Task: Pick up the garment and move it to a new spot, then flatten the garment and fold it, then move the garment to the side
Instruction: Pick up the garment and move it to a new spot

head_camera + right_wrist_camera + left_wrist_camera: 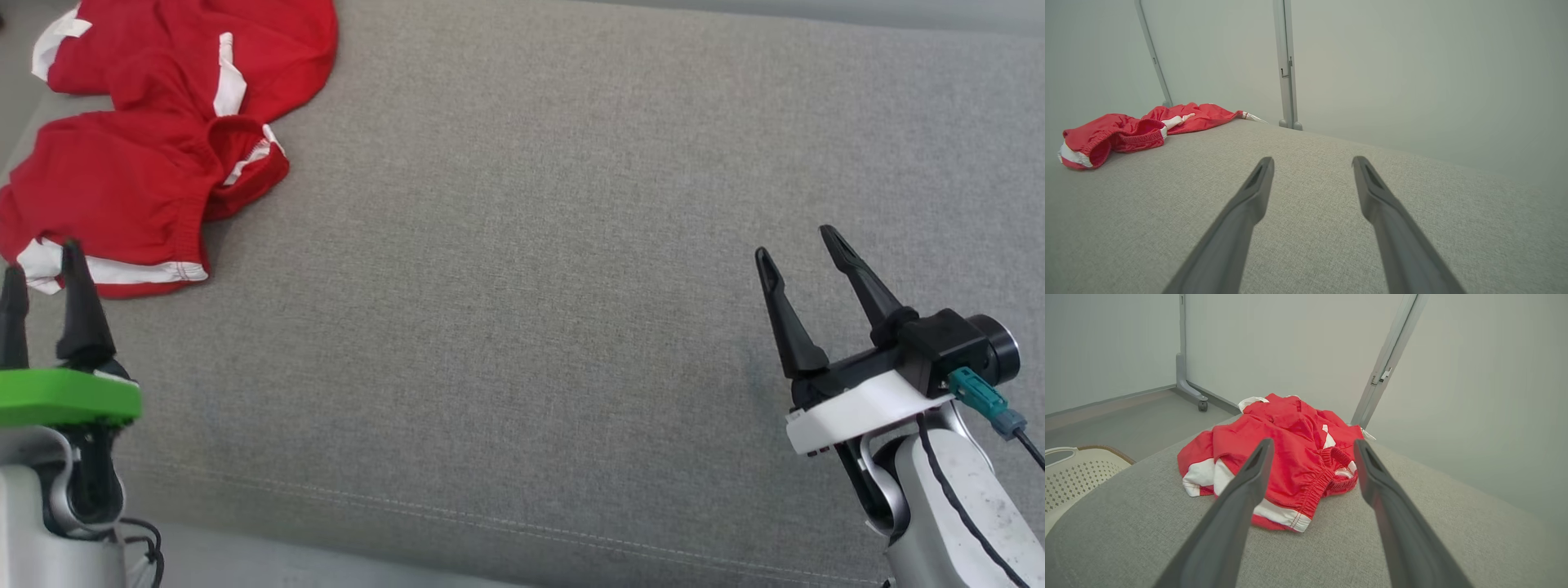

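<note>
**Head view:** from high above, facing steeply down on the grey woven-fabric cushion surface (522, 245), with the left gripper (41, 260) at the lower left corner and the right gripper (796, 242) at the lower right, fingers pointing up the frame.

**Left wrist view:** low over the same surface, facing along its own dark fingers toward the crumpled red garment with white trim (1286, 457), near ahead of the tips; pale wall panels (1290, 343) behind, white perforated plastic basket (1077, 469) at the left edge.

**Right wrist view:** equally low, facing across bare fabric to the same panels, garment well off at left.

**Shared by all three:** surface and garment, upper left in the head view.
</note>
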Controlling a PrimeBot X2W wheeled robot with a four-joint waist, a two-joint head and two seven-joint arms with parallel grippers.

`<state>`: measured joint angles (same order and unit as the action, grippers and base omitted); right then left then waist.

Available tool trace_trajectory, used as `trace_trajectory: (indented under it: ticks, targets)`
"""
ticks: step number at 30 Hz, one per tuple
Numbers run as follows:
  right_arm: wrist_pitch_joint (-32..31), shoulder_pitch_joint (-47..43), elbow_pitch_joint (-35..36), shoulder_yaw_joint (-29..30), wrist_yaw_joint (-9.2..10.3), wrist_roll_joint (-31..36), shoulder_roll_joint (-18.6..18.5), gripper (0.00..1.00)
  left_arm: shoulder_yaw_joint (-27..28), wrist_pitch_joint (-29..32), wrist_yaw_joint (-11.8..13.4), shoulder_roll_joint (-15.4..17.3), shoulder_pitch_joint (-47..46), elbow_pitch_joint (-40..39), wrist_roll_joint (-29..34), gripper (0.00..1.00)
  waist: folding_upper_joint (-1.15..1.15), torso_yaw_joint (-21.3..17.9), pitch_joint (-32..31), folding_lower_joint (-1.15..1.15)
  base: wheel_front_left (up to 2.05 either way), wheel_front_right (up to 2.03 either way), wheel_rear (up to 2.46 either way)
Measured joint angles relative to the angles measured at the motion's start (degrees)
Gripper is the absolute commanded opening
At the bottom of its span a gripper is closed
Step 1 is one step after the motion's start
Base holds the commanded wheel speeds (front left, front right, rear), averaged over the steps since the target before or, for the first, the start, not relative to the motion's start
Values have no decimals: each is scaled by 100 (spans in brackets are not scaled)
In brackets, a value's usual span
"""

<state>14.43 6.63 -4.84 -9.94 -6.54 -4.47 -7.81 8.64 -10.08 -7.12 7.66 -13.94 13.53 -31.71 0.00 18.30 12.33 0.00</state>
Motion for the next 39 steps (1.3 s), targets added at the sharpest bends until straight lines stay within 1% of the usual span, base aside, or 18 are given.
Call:
trace_trajectory:
  ticks: [2, 7, 10, 13, 16, 21, 24, 25, 27, 29, 34, 35, 37, 39]
  targets:
    - [0, 64, 36, -24, -1, 12, -35, 100, 168, 237, 1, -19, -257, 125, -408, 100, 0, -50, 153, 0, 0, 0, 0]
    - [1, 301, 135, -77, -2, 65, -120, 100, 499, 800, 19, 102, -899, 468, -943, 100, 0, -194, 540, 0, 0, 0, 0]
    - [1, 465, 212, -87, -11, 99, -159, 100, 705, 1094, 162, 241, -1277, 669, -1151, 100, 0, -293, 774, 0, 0, 0, 0]
    - [1, 602, 280, -87, -18, 100, -208, 100, 827, 1337, 318, 431, -1584, 893, -1168, 100, 0, -396, 1010, 0, 0, 0, 0]
    - [3, 740, 363, -87, -19, 101, -246, 100, 943, 1538, 461, 563, -1866, 1106, -1328, 100, 0, -501, 1249, 0, 0, 0, 0]
    - [15, 1005, 449, -73, -51, 109, -314, 100, 981, 1719, 724, 703, -2249, 1583, -1301, 100, 0, -705, 1711, 0, 0, 0, 0]
    - [15, 1087, 444, -71, -52, 109, -327, 100, 922, 1816, 848, 837, -2277, 1885, -1182, 100, 0, -808, 1886, 0, 0, 0, 0]
    - [15, 1096, 443, -63, -52, 109, -330, 100, 843, 1866, 892, 872, -2277, 1995, -1059, 100, 0, -847, 1926, 0, 0, 0, 0]
    - [15, 1101, 436, -56, -52, 109, -332, 100, 711, 1950, 924, 918, -2277, 2161, -887, 100, 0, -921, 1985, 0, 0, 0, 0]
    - [15, 1104, 417, -58, -52, 109, -330, 100, 643, 1971, 968, 955, -2286, 2283, -867, 100, 0, -981, 2020, 0, 0, 0, 0]
    - [15, 1104, 394, -65, -52, 102, -324, 100, 549, 2051, 970, 984, -2449, 2515, -822, 100, 0, -1035, 2005, 0, 0, 0, 0]
    - [15, 1104, 396, -69, -52, 98, -323, 100, 522, 2074, 969, 1012, -2472, 2557, -753, 64, 0, -1039, 2001, 0, 0, 0, 0]
    - [15, 1104, 391, -76, -52, 98, -322, 100, 472, 2118, 964, 1042, -2512, 2663, -695, 0, 0, -1041, 1997, 0, 0, 0, 0]
    - [15, 1104, 348, -86, -52, 97, -322, 100, 396, 2119, 902, 1040, -2522, 2743, -676, 0, 0, -1045, 1976, 0, 0, 0, 0]
